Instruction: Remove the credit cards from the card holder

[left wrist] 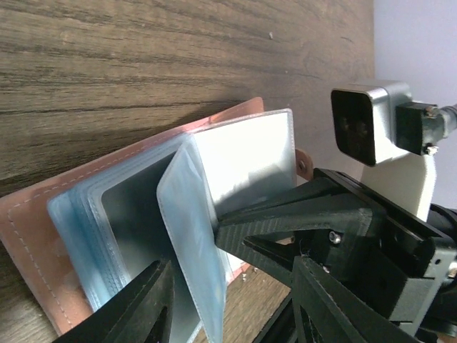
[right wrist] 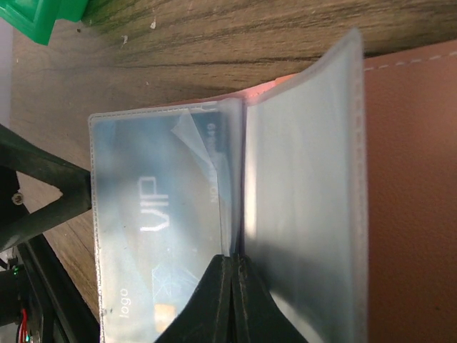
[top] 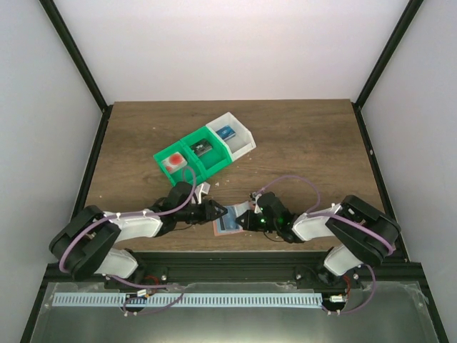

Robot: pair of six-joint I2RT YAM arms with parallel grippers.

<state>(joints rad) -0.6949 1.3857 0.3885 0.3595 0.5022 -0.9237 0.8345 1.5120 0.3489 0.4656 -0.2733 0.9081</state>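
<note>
The credit cards (right wrist: 157, 214), likely light, stiff and slick, each sit in a floppy clear sleeve (right wrist: 307, 179) of the card holder (top: 227, 226), open at the table's (top: 307, 136) near edge, long axis seemingly front-back. Best held by a bare card edge. The right gripper (right wrist: 232, 270) pinches a sleeve edge; the left gripper (left wrist: 232, 286) gapes around one.

You have a brown wooden table (top: 300, 136), where the card holder (top: 227, 227) lies open just between the left gripper (top: 218, 211) and the right gripper (top: 246, 219), and a green-and-white bin (top: 218, 163) stands well beyond both fingertips.
</note>
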